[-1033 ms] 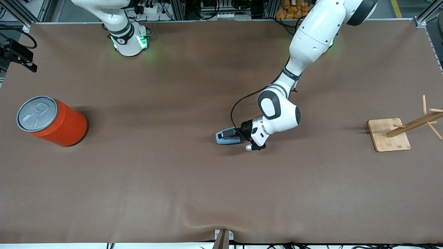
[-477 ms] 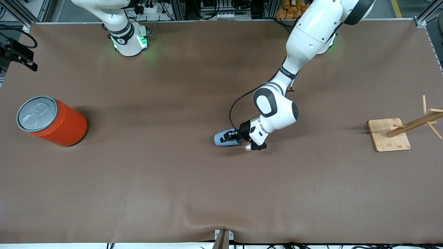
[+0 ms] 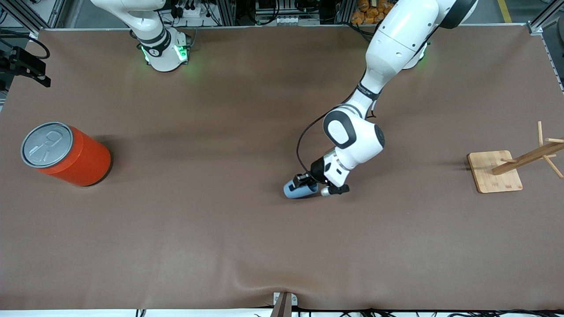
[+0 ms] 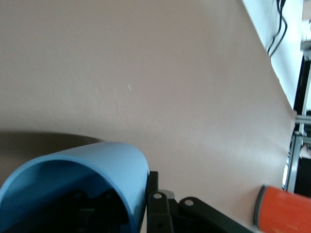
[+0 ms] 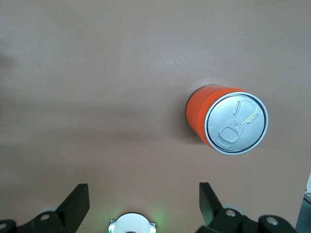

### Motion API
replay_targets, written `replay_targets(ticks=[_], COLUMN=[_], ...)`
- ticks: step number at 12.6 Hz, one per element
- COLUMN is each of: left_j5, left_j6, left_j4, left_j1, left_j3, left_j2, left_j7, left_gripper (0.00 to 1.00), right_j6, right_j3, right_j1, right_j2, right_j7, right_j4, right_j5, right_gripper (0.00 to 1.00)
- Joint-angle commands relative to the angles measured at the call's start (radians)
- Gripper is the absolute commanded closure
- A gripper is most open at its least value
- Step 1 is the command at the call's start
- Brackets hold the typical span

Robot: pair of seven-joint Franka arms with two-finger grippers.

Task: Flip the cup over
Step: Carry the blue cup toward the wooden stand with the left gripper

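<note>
The orange can [image 3: 66, 154] with its grey pull-tab lid stands upright toward the right arm's end of the brown surface [image 3: 198, 229]. The right pincer [image 5: 143, 204] waits high above it, fingers spread wide, holding nothing. Near mid-surface the light-blue cup [image 3: 299, 190] lies tipped on its side, its wall clamped by the left pincer [image 3: 306, 181]. A wooden rack [image 3: 495, 171] stands toward the left arm's end.

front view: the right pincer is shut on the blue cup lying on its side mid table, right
Not quite. It is the left pincer that is shut on the blue cup, as the front view shows. The cup does lie on its side mid table; the right pincer waits open, up over the table.
</note>
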Motion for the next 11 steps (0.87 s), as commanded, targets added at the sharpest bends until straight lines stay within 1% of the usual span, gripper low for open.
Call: replay_targets(ticks=[1, 2, 3, 4, 6, 9, 11], left_j5=[0.03, 0.073, 0.101, 0.142, 0.236, 0.375, 0.429], left_j6=[0.01, 0.007, 0.007, 0.006, -0.009, -0.109, -0.187], left_j4=[-0.069, -0.089, -0.112, -0.124, -0.182, -0.242, -0.259], left_j1=[0.0, 0.006, 0.026, 0.046, 0.112, 0.21, 0.254], left_j3=[0.068, 0.088, 0.093, 0.093, 0.091, 0.093, 0.099], left_j2=[-0.067, -0.081, -0.084, -0.089, -0.136, -0.216, -0.262], left_j7=[-0.006, -0.009, -0.008, -0.008, -0.008, -0.01, -0.014], left_gripper=[1.0, 1.0, 1.0, 1.0, 1.0, 1.0, 1.0], right_j6=[-0.019, -0.019, -0.019, -0.02, -0.019, -0.02, -0.019], right_j3=[0.006, 0.006, 0.006, 0.005, 0.005, 0.005, 0.005], right_j1=[-0.007, -0.007, -0.007, -0.007, -0.01, -0.01, -0.008], right_j2=[0.012, 0.012, 0.012, 0.011, 0.011, 0.011, 0.012], right_j7=[-0.009, -0.009, -0.009, -0.011, -0.011, -0.008, -0.008], right_j4=[0.027, 0.027, 0.027, 0.027, 0.027, 0.027, 0.027], right_j5=[0.002, 0.002, 0.0, 0.0, 0.0, -0.001, 0.0], right_gripper=[0.0, 0.0, 0.0, 0.0, 0.0, 0.0, 0.0])
